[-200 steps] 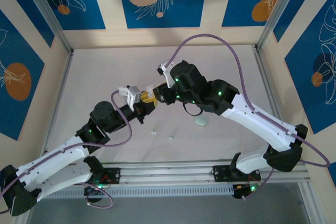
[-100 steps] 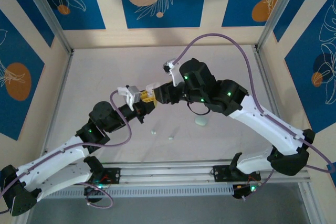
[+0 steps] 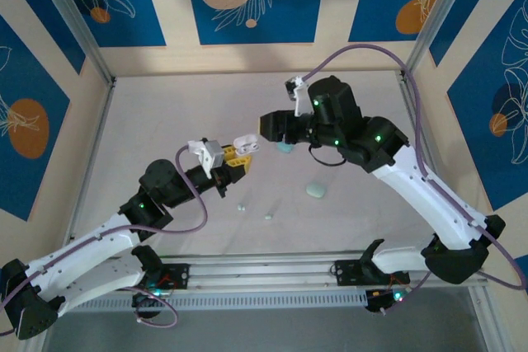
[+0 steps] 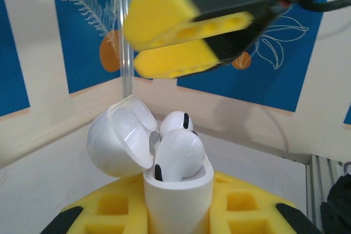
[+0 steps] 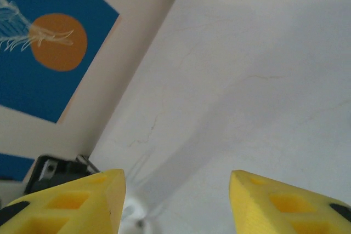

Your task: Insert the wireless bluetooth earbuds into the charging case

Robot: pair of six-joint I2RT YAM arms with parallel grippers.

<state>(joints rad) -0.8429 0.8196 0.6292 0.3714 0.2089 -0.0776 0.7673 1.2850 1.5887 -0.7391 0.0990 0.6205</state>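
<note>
The white charging case stands upright with its lid flipped open to the left, and my left gripper is shut on it between yellow fingers. Two white earbuds sit in its wells, heads sticking up. In the top view the case is held above the table's middle. My right gripper hovers just up and right of it, open, with nothing between its fingers; its yellow fingertips hang above the case in the left wrist view.
Two tiny pale earbuds lie on the table near the front. A pale green case rests to their right, and a pale blue one lies partly under the right arm. Metal frame posts stand at the back corners.
My right gripper has opened and drawn back up and to the right, away from the case. The left arm has kept the case still.
</note>
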